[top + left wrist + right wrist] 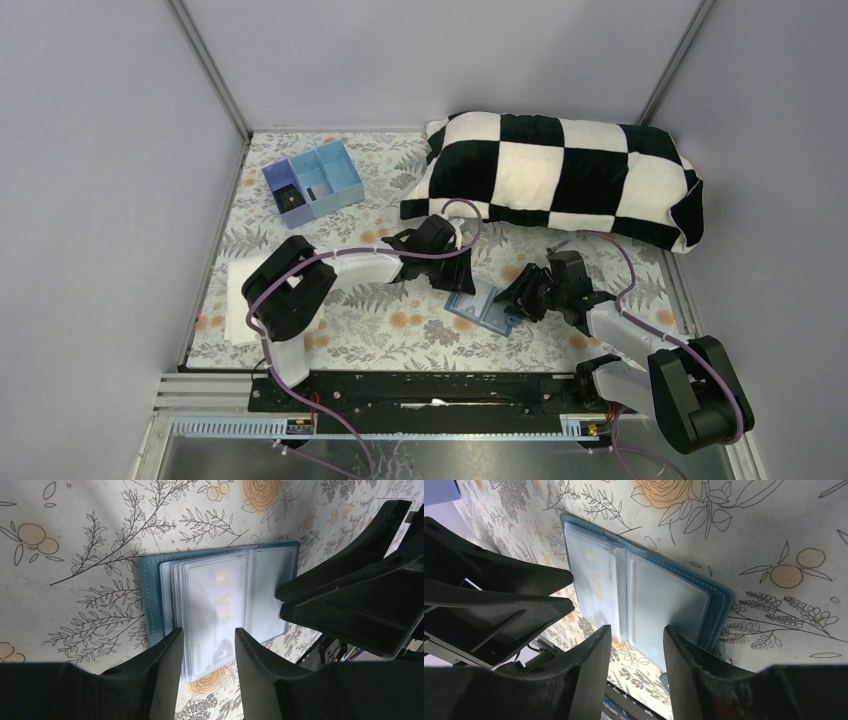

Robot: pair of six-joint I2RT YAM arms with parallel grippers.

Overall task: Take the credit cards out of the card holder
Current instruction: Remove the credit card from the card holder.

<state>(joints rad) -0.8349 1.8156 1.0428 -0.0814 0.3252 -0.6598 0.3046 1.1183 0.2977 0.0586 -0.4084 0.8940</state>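
The card holder point(483, 308) lies open and flat on the floral cloth between both arms. It is a teal-blue case point(152, 600) with several clear plastic sleeves. A pale card with orange letters point(220, 597) sits inside the top sleeve and also shows in the right wrist view point(594, 582). My left gripper point(206, 632) hovers open over the sleeves' near edge, nothing between its fingers. My right gripper point(636, 630) hangs open over the holder's other half point(669, 605), its jaws also empty. In the top view the left gripper point(462, 283) and right gripper point(520, 297) face each other across the holder.
A black-and-white checkered pillow point(560, 175) fills the back right. A blue-and-purple compartment tray point(312, 182) stands at the back left. A white sheet point(240, 295) lies at the left edge, beside the left arm. Each gripper's fingers point(350, 595) crowd the other's wrist view.
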